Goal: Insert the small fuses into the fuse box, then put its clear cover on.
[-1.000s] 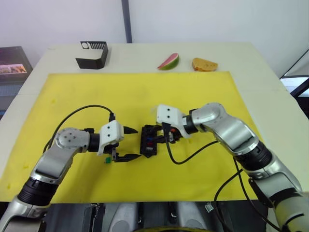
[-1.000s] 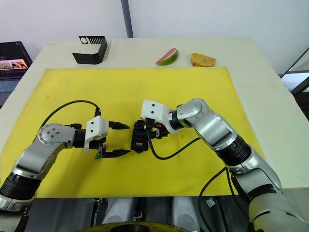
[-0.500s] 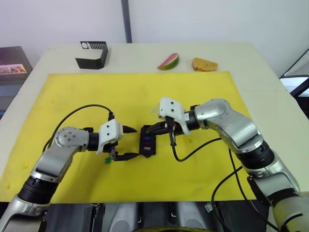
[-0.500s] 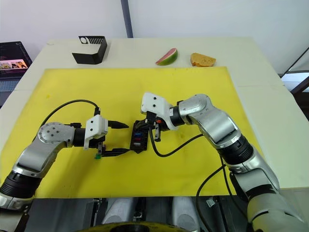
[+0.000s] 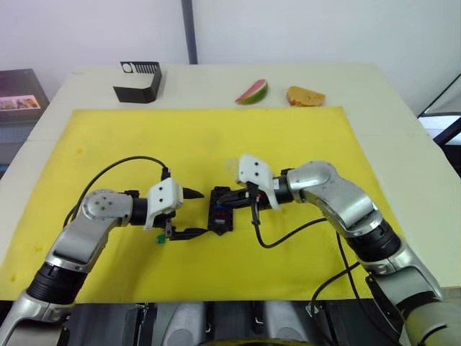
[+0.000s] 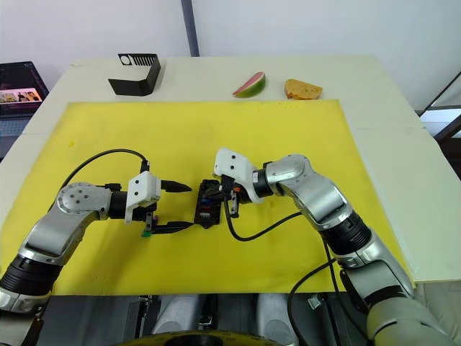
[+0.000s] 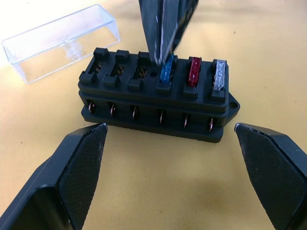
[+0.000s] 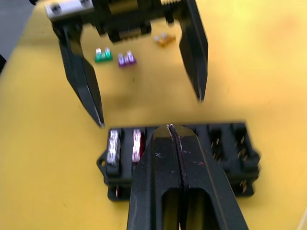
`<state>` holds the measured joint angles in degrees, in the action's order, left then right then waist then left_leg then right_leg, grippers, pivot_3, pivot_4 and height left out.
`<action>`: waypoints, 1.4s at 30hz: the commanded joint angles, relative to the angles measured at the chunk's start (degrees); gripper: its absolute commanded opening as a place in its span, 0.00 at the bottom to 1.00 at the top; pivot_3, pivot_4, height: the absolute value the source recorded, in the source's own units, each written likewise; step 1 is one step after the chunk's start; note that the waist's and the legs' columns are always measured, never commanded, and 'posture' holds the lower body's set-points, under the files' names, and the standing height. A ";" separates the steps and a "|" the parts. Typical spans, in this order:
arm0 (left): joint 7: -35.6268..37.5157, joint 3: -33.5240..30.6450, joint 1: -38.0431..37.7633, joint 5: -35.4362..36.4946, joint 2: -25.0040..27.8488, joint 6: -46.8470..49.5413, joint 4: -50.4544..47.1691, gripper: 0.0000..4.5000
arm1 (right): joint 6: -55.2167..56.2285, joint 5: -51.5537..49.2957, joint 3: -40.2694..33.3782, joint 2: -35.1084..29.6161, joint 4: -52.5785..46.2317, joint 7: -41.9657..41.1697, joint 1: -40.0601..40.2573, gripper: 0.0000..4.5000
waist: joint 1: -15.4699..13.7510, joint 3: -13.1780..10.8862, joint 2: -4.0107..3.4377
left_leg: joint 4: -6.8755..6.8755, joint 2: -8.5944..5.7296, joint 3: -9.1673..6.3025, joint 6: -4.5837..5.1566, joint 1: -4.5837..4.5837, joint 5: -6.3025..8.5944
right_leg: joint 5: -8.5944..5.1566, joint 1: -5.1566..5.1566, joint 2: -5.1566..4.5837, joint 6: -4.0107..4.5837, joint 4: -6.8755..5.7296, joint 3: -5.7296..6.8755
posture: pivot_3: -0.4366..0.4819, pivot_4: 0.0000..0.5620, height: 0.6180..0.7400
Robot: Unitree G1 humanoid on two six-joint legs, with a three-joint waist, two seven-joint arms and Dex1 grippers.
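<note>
- Whereas a second ago the right gripper [image 7: 160,52] hung part-open over the fuse box [image 7: 156,98], it has since closed; its fingers are pressed together, tips on the blue fuse [image 7: 166,74].
- Left gripper [image 5: 196,213]: unmoved, jaws spread wide and holding nothing, flanking the box's near end without touching it.
- Fuse box: black moulded plastic block, one row of slots, metal contacts along the side, small tab at one end; sits mid-way on the yellow mat [image 5: 216,137] between the grippers.
- Seated fuses: blue, red [image 7: 194,71], grey [image 7: 219,75], adjacent, translucent; three slots in that row vacant.
- Clear cover [image 7: 60,40]: colourless, glossy, rounded corners, lying just beyond the box.
- Loose fuses: green [image 8: 103,55], purple [image 8: 126,59], one orange-tinted [image 8: 164,39], on the mat near the left gripper.
</note>
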<state>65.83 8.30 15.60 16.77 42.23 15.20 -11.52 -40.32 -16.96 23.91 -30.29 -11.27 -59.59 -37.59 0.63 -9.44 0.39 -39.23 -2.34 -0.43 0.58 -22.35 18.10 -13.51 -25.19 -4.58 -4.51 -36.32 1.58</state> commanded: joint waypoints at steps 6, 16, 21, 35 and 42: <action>-0.40 -0.94 0.20 -0.10 0.49 -0.71 -1.31 1.00 | 5.04 2.85 1.25 -1.33 2.16 -1.09 2.54 0.00 | -0.04 0.01 0.01 | -0.01 0.00 0.00 0.00 0.02 0.00 | 0.00 0.03 0.01 0.00 0.00 0.01 | 0.48 0.27 1.00; 0.47 -5.05 3.02 6.88 1.35 4.70 -5.08 1.00 | -4.81 -8.84 -7.26 -1.43 -5.71 -3.90 -4.12 0.00 | -0.02 -0.02 0.00 | -0.02 0.00 -0.01 0.01 -0.05 0.00 | 0.00 -0.04 0.00 0.00 0.00 0.00 | 0.48 0.27 1.00; 2.18 -12.24 2.67 15.21 7.64 14.18 -8.00 1.00 | -2.39 -7.46 -9.38 -7.91 -6.60 -6.03 -5.17 0.00 | 0.04 -0.02 0.00 | -0.01 0.01 -0.03 0.03 -0.03 0.02 | 0.00 -0.03 0.00 0.00 0.01 0.00 | 0.48 0.27 1.00; 10.95 -45.86 -28.06 9.50 21.72 11.39 6.22 1.00 | 13.73 -0.42 -26.71 -38.81 4.29 -14.62 14.28 0.98 | 0.03 -0.07 -0.08 | 0.04 0.05 0.01 0.35 0.04 0.21 | -0.02 0.05 -0.04 0.02 0.11 0.01 | 0.48 0.27 1.00; 12.42 -49.16 -32.76 6.97 22.11 7.68 9.75 1.00 | 18.68 1.79 -30.15 -40.63 9.45 -13.26 18.88 0.98 | -0.07 -0.08 -0.11 | 0.06 0.06 0.05 0.36 0.04 0.22 | -0.10 0.06 -0.12 0.17 0.14 0.01 | 0.48 0.27 1.00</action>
<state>77.79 -39.48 -17.99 23.40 63.08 23.64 -0.92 -22.60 -14.79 -4.02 -70.54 -0.73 -73.02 -18.07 0.55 -9.52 0.29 -39.16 -2.28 -0.39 0.93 -22.31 18.32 -13.62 -25.13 -4.70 -4.32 -36.19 1.58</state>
